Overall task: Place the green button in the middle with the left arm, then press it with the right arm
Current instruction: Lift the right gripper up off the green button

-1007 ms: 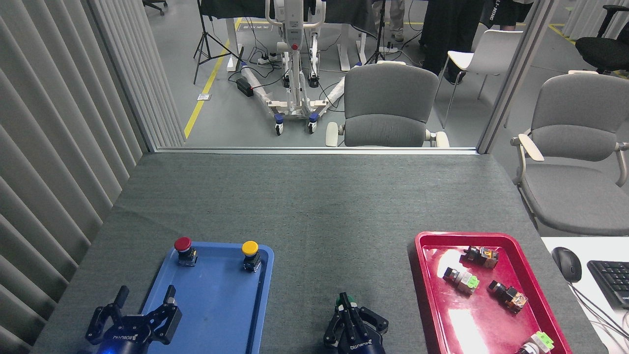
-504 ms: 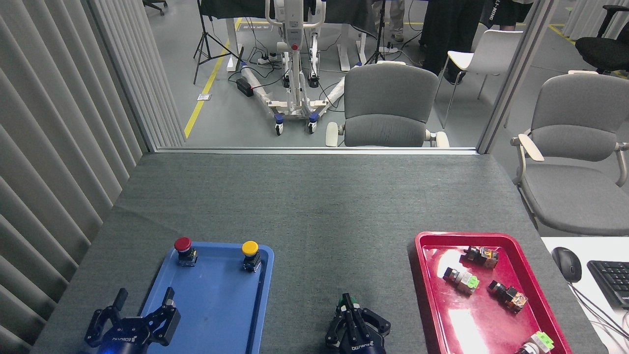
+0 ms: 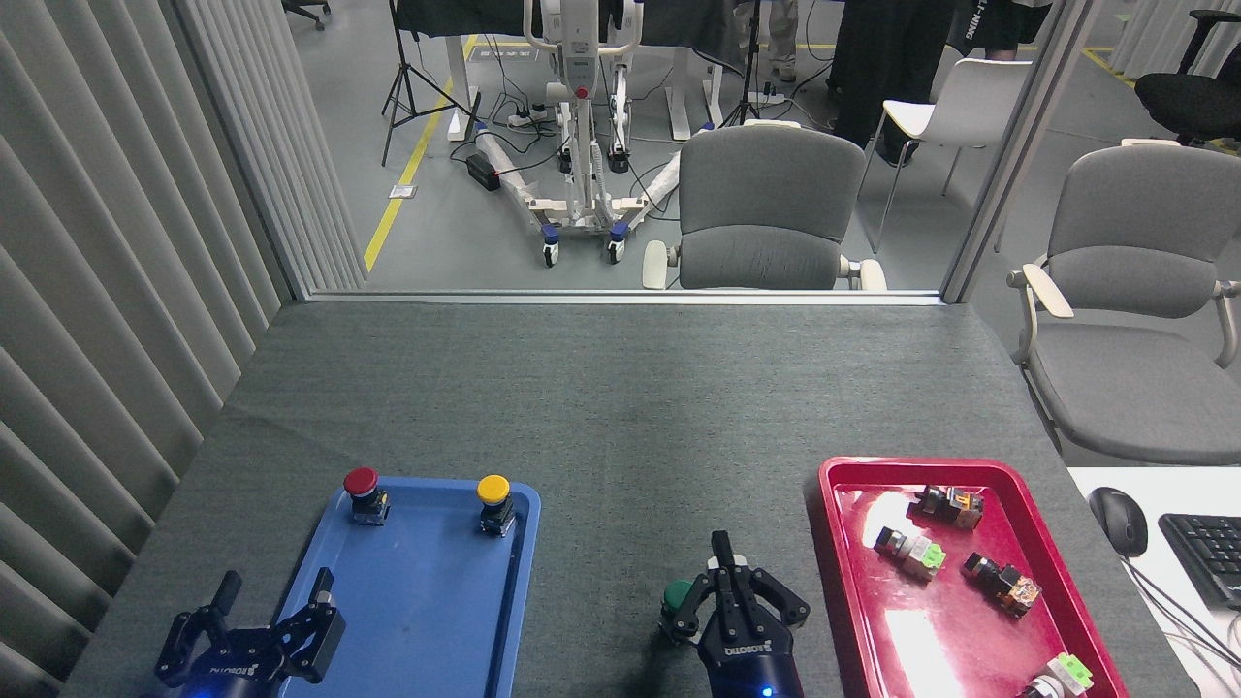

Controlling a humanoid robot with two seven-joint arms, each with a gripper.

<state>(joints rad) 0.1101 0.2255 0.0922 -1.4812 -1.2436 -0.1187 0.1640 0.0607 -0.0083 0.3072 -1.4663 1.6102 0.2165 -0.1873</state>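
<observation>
Your right black Robotiq gripper [image 3: 722, 572] is hovering, fingers pinched together empty, just beside the round dark-green push button [image 3: 678, 594] sitting on grey felt [image 3: 601, 427]; your left gripper [image 3: 260, 606] is spreading open, holding nothing.

Three mushroom-cap push buttons were present: one green button [image 3: 678, 593], one red button [image 3: 362, 483] and one yellow button [image 3: 493, 489]. Two trays lay on the bench, one blue tray [image 3: 427, 620] and one red tray [image 3: 853, 601]. The red tray held four small switch parts.

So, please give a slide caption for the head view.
Green button stands on grey cover between trays, right end effector beside it.
</observation>
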